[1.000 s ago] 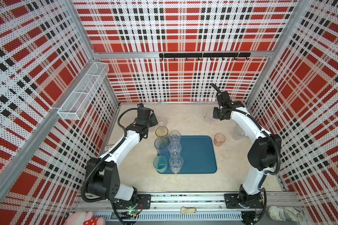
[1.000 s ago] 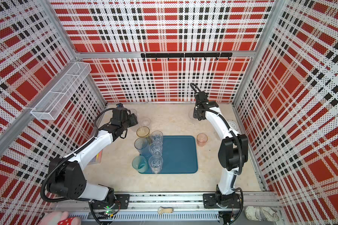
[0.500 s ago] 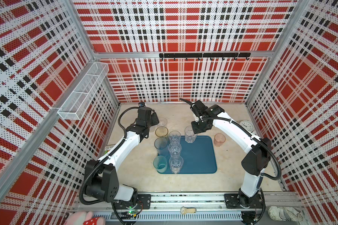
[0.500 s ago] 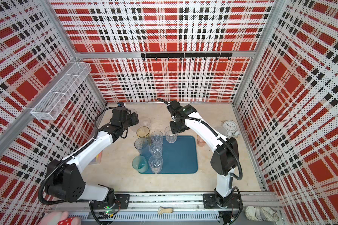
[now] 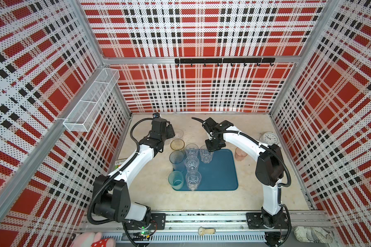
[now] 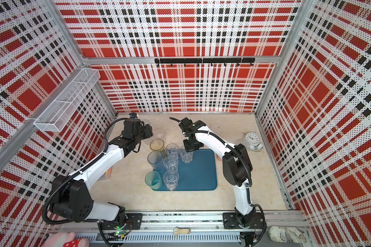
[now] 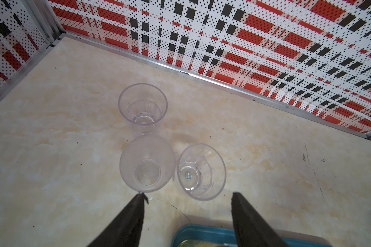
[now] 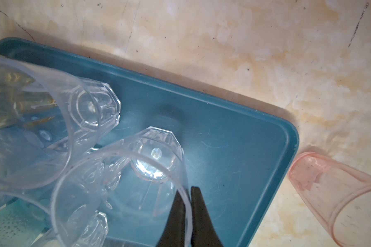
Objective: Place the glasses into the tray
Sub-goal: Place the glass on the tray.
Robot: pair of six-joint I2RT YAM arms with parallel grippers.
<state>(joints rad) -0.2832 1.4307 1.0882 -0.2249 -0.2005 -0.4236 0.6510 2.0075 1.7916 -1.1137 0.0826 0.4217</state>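
A clear faceted glass (image 8: 154, 154) stands upright at the far edge of the smooth teal tray (image 8: 234, 139) — the right gripper (image 8: 187, 189) pinches its thin rim tight, one finger inside, one outside. The left gripper (image 7: 189, 194), jaws well apart and empty, hovers by three clear round tumblers (image 7: 142, 104) on the beige table (image 7: 51, 128).

Pink glass (image 8: 338, 198) cut off, rt wrist view.
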